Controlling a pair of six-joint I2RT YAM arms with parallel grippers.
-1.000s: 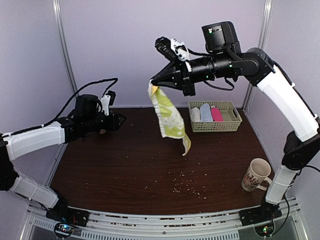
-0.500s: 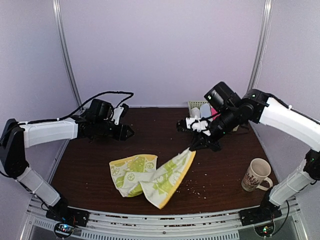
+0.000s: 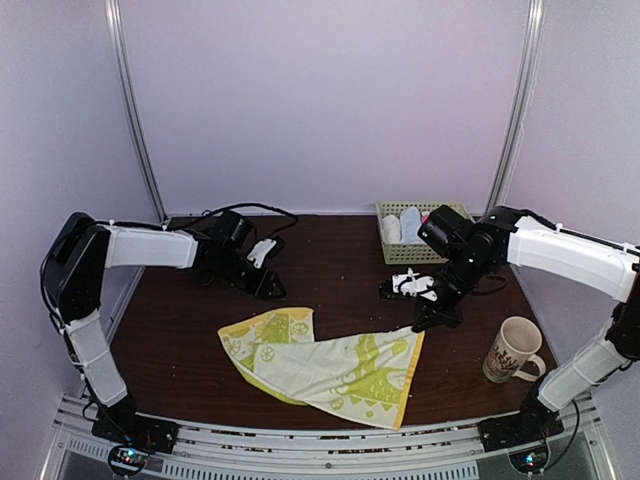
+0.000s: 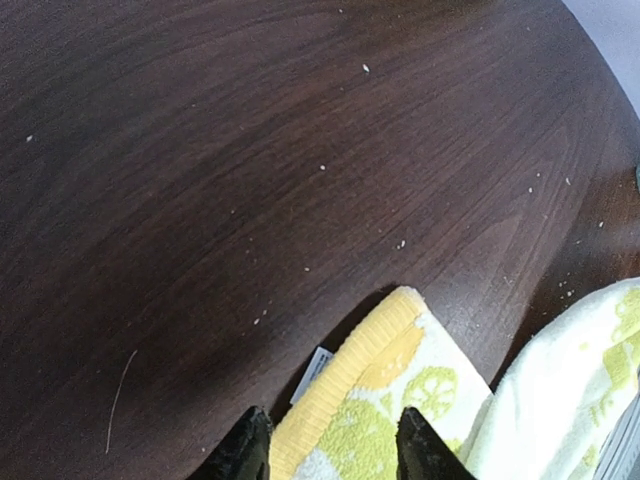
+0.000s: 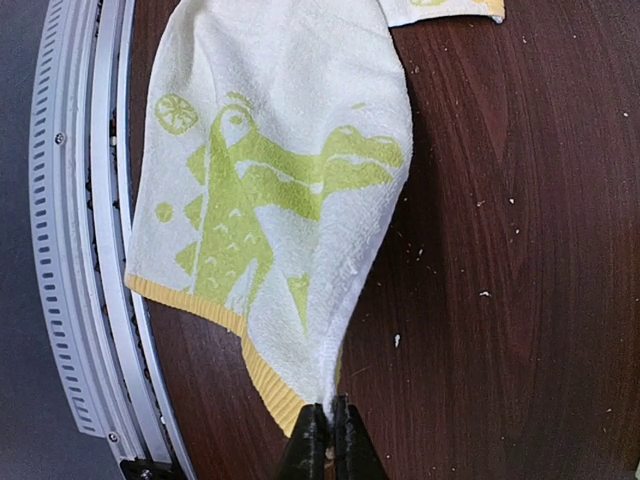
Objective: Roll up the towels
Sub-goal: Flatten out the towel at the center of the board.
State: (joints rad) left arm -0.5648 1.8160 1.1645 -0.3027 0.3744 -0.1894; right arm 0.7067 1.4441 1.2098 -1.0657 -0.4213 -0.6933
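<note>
The yellow-green patterned towel [image 3: 330, 365] lies spread on the dark table, its left end folded over. My right gripper [image 3: 420, 322] is shut on its right corner, low over the table. The right wrist view shows the jaws [image 5: 328, 440] pinched on that corner, with the towel [image 5: 270, 200] stretching away. My left gripper [image 3: 272, 288] is open just above the towel's far left corner; in the left wrist view, the fingertips [image 4: 248, 452] straddle the yellow-edged corner [image 4: 400, 390]. A sliver of the pink towel [image 3: 426, 215] shows in the basket, mostly hidden by my right arm.
A woven basket [image 3: 395, 253] at the back right holds rolled white [image 3: 391, 229] and light-blue [image 3: 411, 222] cloths. A patterned mug [image 3: 512, 348] stands at the right front. The metal rail [image 3: 320, 455] runs along the near edge, close to the towel's front hem [image 5: 190, 300].
The right gripper has carried the towel down from the air and pulled it right, laying it out flat. The left arm has reached right and down to the towel's far left corner.
</note>
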